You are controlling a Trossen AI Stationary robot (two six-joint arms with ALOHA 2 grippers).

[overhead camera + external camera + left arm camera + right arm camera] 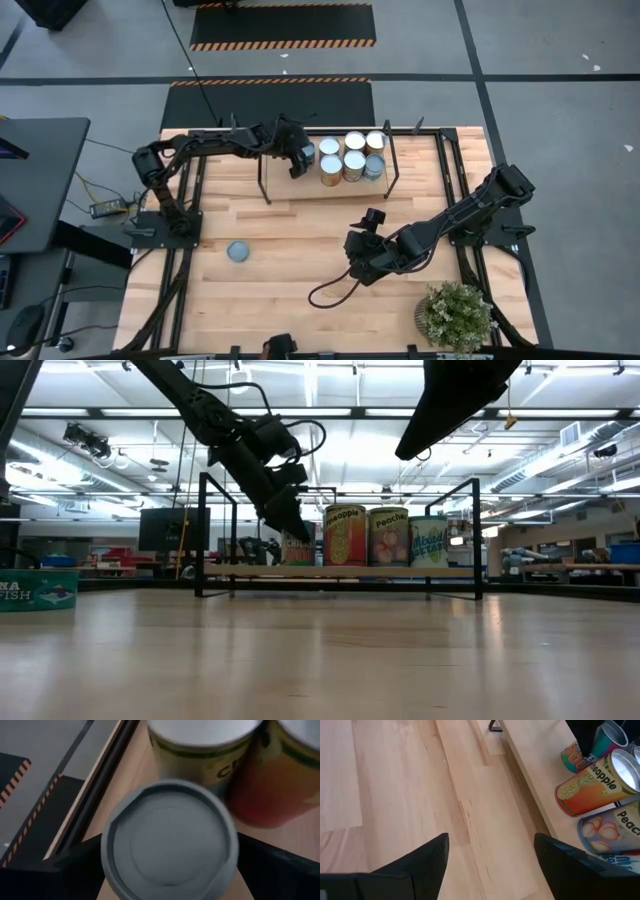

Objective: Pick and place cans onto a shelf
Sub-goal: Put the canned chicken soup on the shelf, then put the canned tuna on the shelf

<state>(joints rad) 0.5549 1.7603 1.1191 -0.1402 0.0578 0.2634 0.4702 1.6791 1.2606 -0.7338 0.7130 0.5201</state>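
Jaws, left: spread wide on either side of a grey-topped cylindrical tin (170, 837), dark fingers (280, 870) flanking it; whether they touch its sides cannot be told.
Left gripper (300, 158): at the left end of the light wooden shelf in its thin black rod frame (290, 192), angled down toward the board in the low view.
Jaws, right: part open, holding nothing; the wrist view shows only bare wood between the two dark fingers (427, 860).
Right gripper (362, 262): over the middle of the butcher-block desk (280, 270), well apart from the shelf, raised above the surface.
Tins on shelf: a cluster of six round-topped cans (352, 158) standing upright just right of the left gripper; labels reading pineapple (344, 535) and peaches (389, 537) face the low view.
Loose tin: one blue-grey-topped can (238, 251) upright on the desk, near the left arm's base, apart from everything else.
Other: bushy green potted plant (456, 314) at the desk's near right corner.
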